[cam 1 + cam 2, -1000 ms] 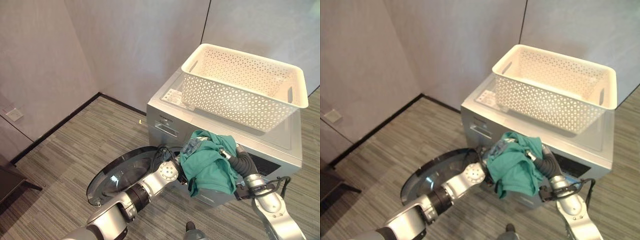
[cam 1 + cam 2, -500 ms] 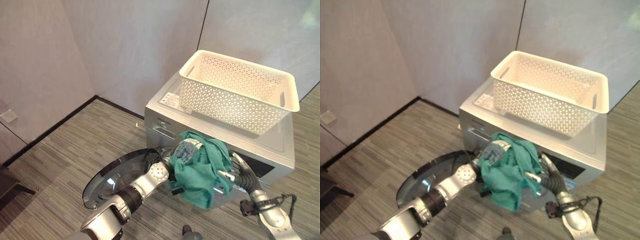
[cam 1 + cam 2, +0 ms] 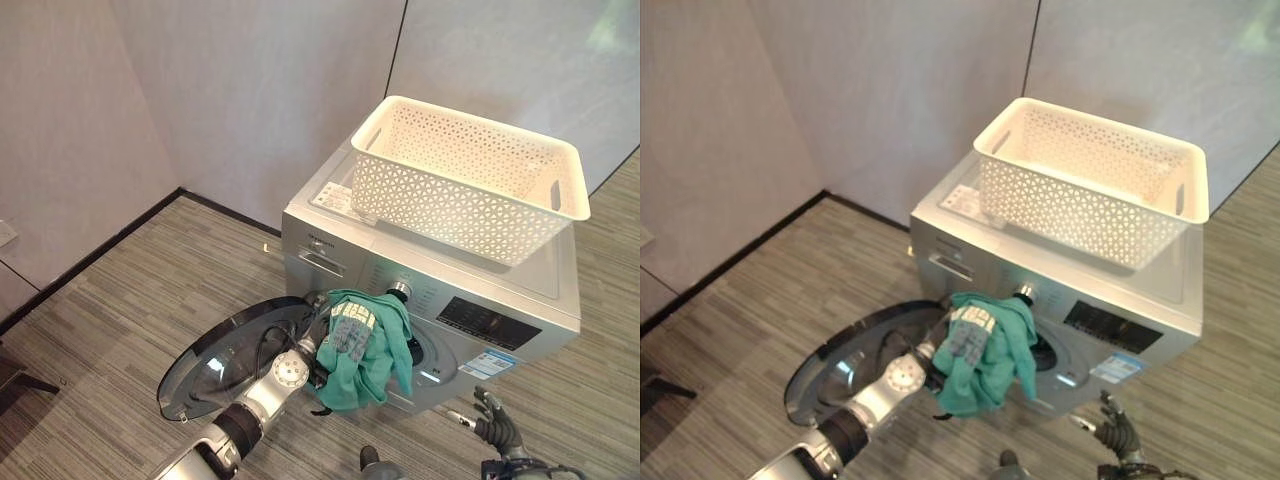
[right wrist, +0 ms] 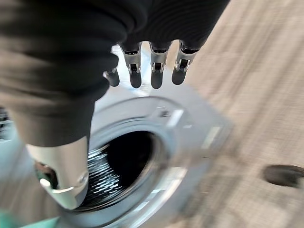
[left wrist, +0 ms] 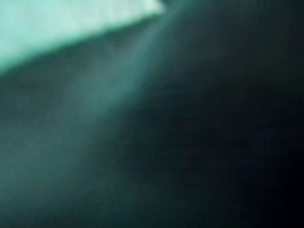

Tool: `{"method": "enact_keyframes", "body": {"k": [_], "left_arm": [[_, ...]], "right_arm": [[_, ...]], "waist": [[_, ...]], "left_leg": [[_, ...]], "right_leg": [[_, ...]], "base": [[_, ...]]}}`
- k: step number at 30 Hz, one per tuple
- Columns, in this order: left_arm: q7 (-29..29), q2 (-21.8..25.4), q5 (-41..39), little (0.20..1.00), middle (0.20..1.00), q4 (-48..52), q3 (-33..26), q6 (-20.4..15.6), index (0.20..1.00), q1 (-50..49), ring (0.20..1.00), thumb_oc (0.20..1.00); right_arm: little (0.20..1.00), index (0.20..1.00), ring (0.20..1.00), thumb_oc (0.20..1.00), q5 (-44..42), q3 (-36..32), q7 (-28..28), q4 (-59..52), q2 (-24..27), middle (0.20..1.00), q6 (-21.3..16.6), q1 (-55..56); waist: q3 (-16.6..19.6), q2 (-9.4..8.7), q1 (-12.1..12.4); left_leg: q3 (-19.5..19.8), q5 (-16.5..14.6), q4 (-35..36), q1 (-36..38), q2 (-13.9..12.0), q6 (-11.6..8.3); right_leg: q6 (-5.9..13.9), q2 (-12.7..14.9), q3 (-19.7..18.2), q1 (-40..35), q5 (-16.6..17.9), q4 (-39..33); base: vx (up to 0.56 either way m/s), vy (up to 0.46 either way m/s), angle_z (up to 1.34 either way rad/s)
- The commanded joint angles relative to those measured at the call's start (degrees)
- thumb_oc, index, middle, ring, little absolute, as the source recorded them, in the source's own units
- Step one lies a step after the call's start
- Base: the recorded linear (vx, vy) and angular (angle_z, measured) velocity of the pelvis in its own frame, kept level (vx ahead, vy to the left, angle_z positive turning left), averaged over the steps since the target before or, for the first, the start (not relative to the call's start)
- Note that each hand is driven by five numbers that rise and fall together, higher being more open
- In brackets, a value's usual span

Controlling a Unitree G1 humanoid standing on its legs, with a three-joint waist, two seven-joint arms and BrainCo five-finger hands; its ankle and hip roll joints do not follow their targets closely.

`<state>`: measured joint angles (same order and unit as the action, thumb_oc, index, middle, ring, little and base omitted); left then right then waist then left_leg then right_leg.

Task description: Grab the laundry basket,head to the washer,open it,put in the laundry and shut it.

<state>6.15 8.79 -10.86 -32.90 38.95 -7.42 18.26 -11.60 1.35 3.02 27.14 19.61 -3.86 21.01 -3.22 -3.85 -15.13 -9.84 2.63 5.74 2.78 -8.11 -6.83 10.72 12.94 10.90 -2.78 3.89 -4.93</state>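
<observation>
A bundle of green laundry (image 3: 362,348) with a grey patterned piece hangs in front of the drum opening (image 4: 118,166) of the silver washer (image 3: 500,290). My left arm (image 3: 285,372) reaches up under the bundle, and the cloth (image 5: 71,118) covers that hand. The round washer door (image 3: 225,358) is swung open to the left, lying low. My right hand (image 3: 495,428) hovers low at the washer's right front corner, apart from the laundry, open with straight fingers (image 4: 156,71) and nothing in it. The white lattice laundry basket (image 3: 470,180) stands on top of the washer.
Grey walls stand close behind and to the left of the washer, with a dark skirting line along the floor. Striped grey carpet (image 3: 130,290) spreads out left of the open door and in front of the machine.
My right hand has let go of the green laundry and dropped back to the lower right. The bundle now hangs lower at the drum opening over my left arm. The camera has shifted.
</observation>
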Motion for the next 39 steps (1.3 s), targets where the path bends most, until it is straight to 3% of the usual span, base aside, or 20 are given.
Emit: {"method": "enact_keyframes", "body": {"k": [1,3,8,9,10,12,14,15,20,25,28,29,33,39], "left_arm": [[-0.7,-1.4,-2.0,0.2,0.2,0.8,-3.6,-4.3,0.2,4.1,0.2,0.2],[-1.1,-0.8,-2.6,0.2,0.2,1.7,-3.6,-4.6,0.2,2.7,0.2,0.2],[-1.1,-0.8,-2.6,0.2,0.2,1.7,-3.6,-4.5,0.2,2.7,0.2,0.2],[-1.7,0.1,-4.1,0.2,0.2,3.8,-3.2,-5.0,0.2,1.1,0.2,0.2],[-2.2,0.3,-4.8,0.2,0.2,4.3,-2.9,-5.2,0.2,1.1,0.2,0.2],[-2.9,1.0,-5.4,0.2,0.2,6.1,-2.4,-5.4,0.2,1.5,0.2,0.2],[-2.6,1.3,-5.5,0.2,0.2,6.7,-2.0,-6.0,0.2,2.7,0.2,0.2],[-0.4,0.1,-6.6,0.2,0.2,3.7,-2.3,-7.1,0.2,7.8,0.2,0.2],[3.5,-2.3,-5.8,0.2,0.2,-1.6,-2.3,-8.0,0.2,16.2,0.2,0.2],[7.4,-3.6,-5.6,0.2,0.2,-5.4,-4.1,-8.9,0.2,22.8,0.2,0.2],[7.8,-4.3,-5.4,0.2,0.2,-6.3,-3.7,-9.1,0.2,24.9,0.2,0.2],[8.2,-4.5,-4.8,0.2,0.2,-7.0,-3.6,-8.9,0.2,26.0,0.2,0.2],[9.4,-5.8,-5.4,0.2,0.2,-10.2,-4.4,-8.3,0.2,31.3,0.2,0.2],[10.7,-4.8,-5.1,0.2,0.2,-11.4,-6.0,-7.8,0.2,34.9,0.2,0.2]], "right_arm": [[1.0,1.0,1.0,1.0,-2.3,-1.5,1.6,4.3,-1.0,1.0,-1.7,-4.2],[1.0,1.0,1.0,1.0,-2.2,-1.0,2.0,10.4,-2.1,1.0,-1.2,-5.2],[1.0,1.0,1.0,1.0,-2.2,-1.0,1.9,10.6,-2.2,1.0,-1.3,-5.3],[1.0,1.0,1.0,1.0,-3.2,-0.5,4.1,28.5,-4.1,1.0,0.1,-10.8],[1.0,1.0,1.0,1.0,-4.4,-0.6,4.5,37.8,-4.8,1.0,0.6,-13.8],[1.0,1.0,1.0,1.0,-5.2,-0.1,4.4,45.7,-4.9,1.0,1.8,-17.3],[1.0,1.0,1.0,1.0,-5.1,1.2,4.5,45.9,-5.1,1.0,1.7,-19.0],[1.0,1.0,1.0,1.0,-5.3,4.1,5.0,40.7,-4.6,1.0,0.7,-21.4],[1.0,1.0,1.0,1.0,-5.5,6.5,6.5,35.8,-3.3,1.0,-0.6,-24.3],[1.0,1.0,1.0,1.0,-4.6,9.9,6.9,28.7,-2.8,1.0,-1.3,-26.8],[1.0,1.0,1.0,1.0,-4.3,10.7,7.4,28.5,-2.6,1.0,-1.5,-28.0],[1.0,1.0,1.0,1.0,-4.1,11.1,7.8,29.0,-2.5,1.0,-1.4,-29.0],[1.0,1.0,1.0,1.0,-5.7,11.8,9.2,31.6,-2.9,1.0,-1.5,-33.7],[1.0,1.0,1.0,1.0,-8.2,11.3,10.4,28.0,-2.3,1.0,-2.7,-37.2]], "waist": [[-3.2,1.5,2.1],[-3.8,1.83,2.5],[-3.8,1.81,2.4],[-5.9,2.44,3.5],[-7.1,2.69,4.2],[-9.1,3.25,5.0],[-10.8,3.34,5.2],[-12.5,2.36,4.5],[-13.8,0.46,3.4],[-14.7,-1.69,2.4],[-15.2,-1.87,2.1],[-15.7,-1.42,2.3],[-15.5,-0.95,2.1],[-15.6,-0.09,1.7]], "left_leg": [[-4.4,-5.9,-0.7,6.2,-4.5,-0.66],[-4.2,-5.7,-0.7,5.7,-4.5,-0.75],[-4.2,-5.7,-0.7,5.6,-4.5,-0.75],[-3.6,-5.6,-1.9,3.6,-4.5,-0.75],[-3.6,-6.0,-3.2,2.5,-4.5,-0.7],[-3.5,-6.3,-5.0,0.5,-4.1,-0.61],[-3.6,-6.4,-6.6,-1.9,-4.0,-0.65],[-3.2,-7.1,-10.7,-7.0,-4.6,-0.83],[-1.6,-9.2,-17.2,-13.3,-5.7,-0.69],[0.3,-13.6,-27.2,-22.3,-6.0,0.44],[1.1,-14.6,-30.4,-26.0,-6.0,0.69],[1.9,-16.5,-32.1,-27.0,-6.4,0.61],[4.5,-19.5,-41.1,-36.5,-7.1,2.29],[6.1,-22.3,-49.0,-45.7,-7.3,3.62]], "right_leg": [[2.36,2.0,-2.6,6.8,-0.6,5.5],[2.23,2.1,-2.4,7.1,-0.5,5.5],[2.23,2.1,-2.3,7.2,-0.5,5.6],[2.12,2.1,-2.4,8.6,-0.3,5.8],[2.06,2.3,-2.7,9.4,-0.2,5.9],[2.18,2.7,-3.1,11.2,0.3,6.1],[2.3,3.0,-3.5,13.2,0.7,6.3],[1.94,3.7,-4.7,17.3,0.9,7.6],[1.49,4.2,-5.4,21.9,0.4,11.2],[1.7,4.1,-7.7,30.9,-0.5,18.2],[1.54,4.0,-8.2,34.1,-0.7,19.9],[1.82,3.5,-8.4,35.2,-2.2,21.7],[0.81,2.1,-10.0,44.0,-4.2,28.7],[0.17,1.2,-11.9,52.5,-5.7,34.5]], "base": [[-0.02,0.005,-0.06],[0.0,0.0,0.0],[-0.01,0.0,0.0],[-0.12,0.001,-0.01],[-0.16,0.016,-0.09],[-0.14,0.028,-0.07],[-0.22,0.01,0.22],[-0.24,-0.009,0.16],[-0.17,-0.031,0.04],[-0.15,-0.023,0.0],[-0.11,-0.013,0.01],[-0.11,-0.017,0.06],[-0.1,-0.01,-0.01],[-0.1,0.007,-0.05]]}}
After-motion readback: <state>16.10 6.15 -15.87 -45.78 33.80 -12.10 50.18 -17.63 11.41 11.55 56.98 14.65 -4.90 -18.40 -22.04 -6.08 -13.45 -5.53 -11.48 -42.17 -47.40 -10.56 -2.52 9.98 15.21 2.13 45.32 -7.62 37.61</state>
